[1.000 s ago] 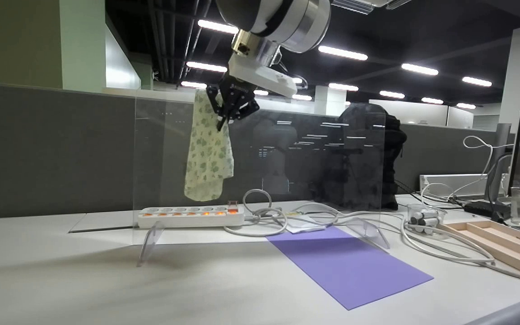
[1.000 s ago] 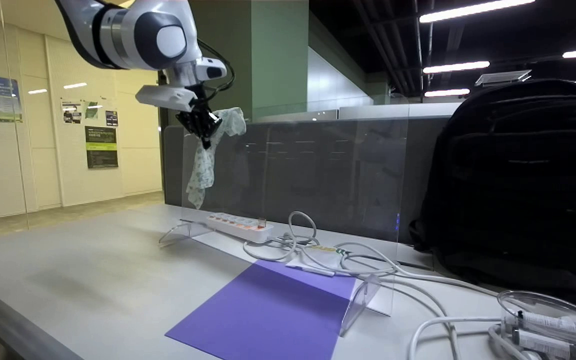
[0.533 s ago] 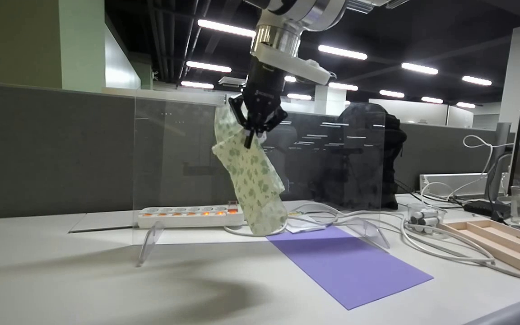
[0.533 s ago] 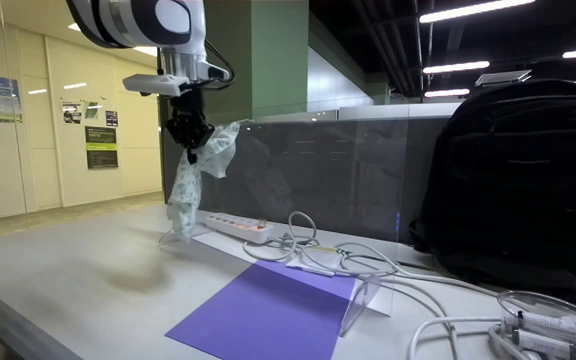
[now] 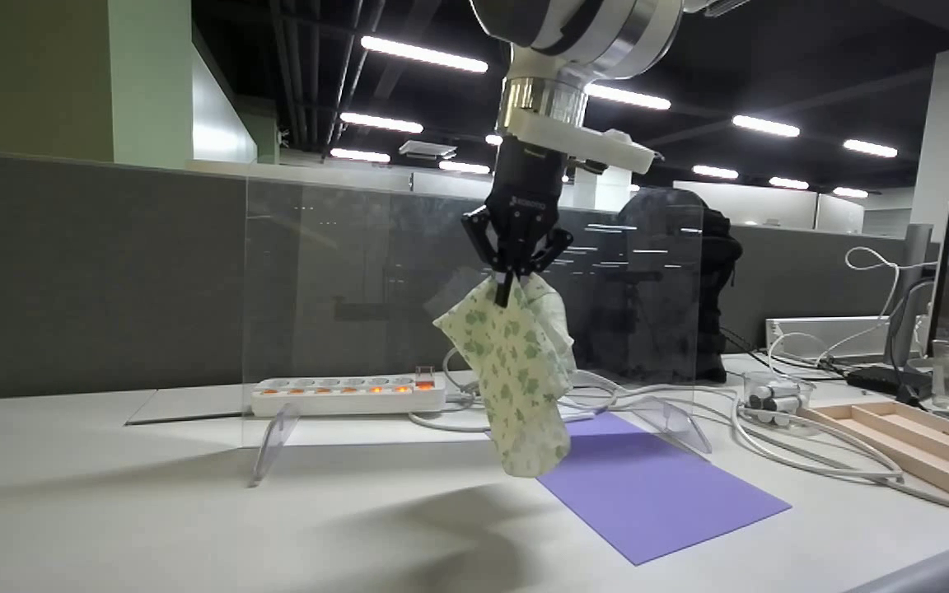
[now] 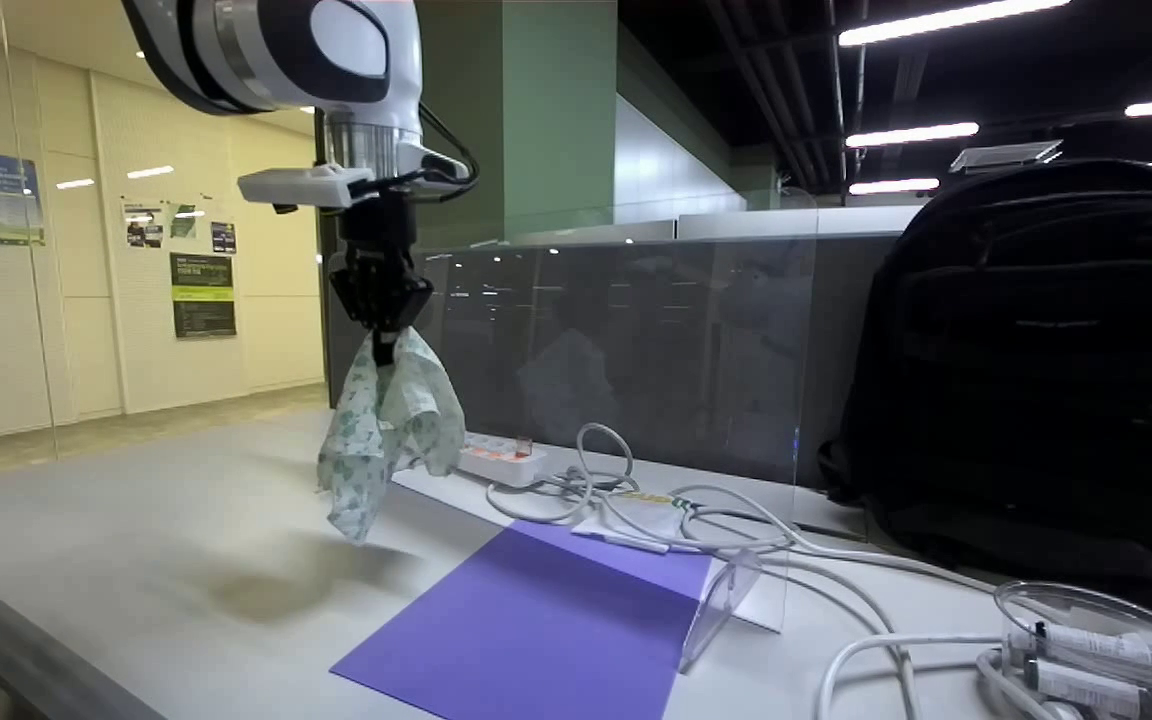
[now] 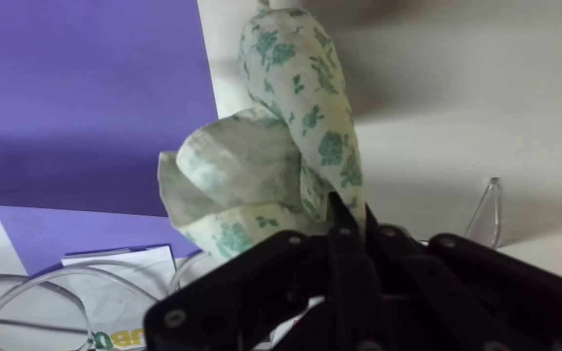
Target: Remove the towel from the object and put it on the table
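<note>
The towel [image 5: 516, 371], pale cream with green print, hangs folded from my gripper [image 5: 511, 288] in the air above the table [image 5: 153, 519]. In an exterior view the gripper [image 6: 386, 345] points down, and the towel [image 6: 386, 430] hangs apart from the upright transparent panel [image 6: 656, 350]. The panel [image 5: 318, 288] stands behind the towel, its top edge bare. In the wrist view the fingertips [image 7: 351, 212] are shut on a pinched part of the towel [image 7: 305, 87], and the rest droops in loose folds. The towel's lower end is above the table surface.
A purple mat [image 5: 656, 494] lies under the panel's right part. Behind the panel are a white power strip [image 5: 351, 399] and looped cables [image 6: 606, 470]. A black backpack [image 6: 1026, 380], a wooden tray [image 5: 919, 449] and a clear container [image 5: 775, 399] stand farther right.
My gripper has swung from tilted to pointing down, moving lower and away from the panel. The towel has come off the panel's top edge and now hangs from the fingers.
</note>
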Robot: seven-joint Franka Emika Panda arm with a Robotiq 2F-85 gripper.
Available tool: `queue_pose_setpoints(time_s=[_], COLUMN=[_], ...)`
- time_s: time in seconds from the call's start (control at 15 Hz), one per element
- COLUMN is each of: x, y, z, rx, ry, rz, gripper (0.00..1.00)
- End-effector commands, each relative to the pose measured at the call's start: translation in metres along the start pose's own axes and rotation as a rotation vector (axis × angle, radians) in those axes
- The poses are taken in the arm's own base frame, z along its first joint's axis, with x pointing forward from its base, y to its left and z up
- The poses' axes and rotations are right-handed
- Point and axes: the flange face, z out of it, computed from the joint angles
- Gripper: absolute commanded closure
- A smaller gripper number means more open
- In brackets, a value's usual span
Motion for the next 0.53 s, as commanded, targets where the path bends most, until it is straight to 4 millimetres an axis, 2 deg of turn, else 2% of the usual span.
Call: queue_pose_setpoints(time_s=[0.0, 0.07, 0.2, 0.47], x=[-0.0093, -0.0107, -0.0133, -0.0149], y=[0.0108, 0.0138, 0.0177, 0.0193], z=[0.0052, 0.0074, 0.0097, 0.0081], rx=[-0.034, -0.041, -0.054, -0.063], ry=[0.025, 0.026, 0.026, 0.043], rz=[0.057, 0.067, 0.074, 0.073], gripper=[0.99, 0.72, 0.66, 0.37])
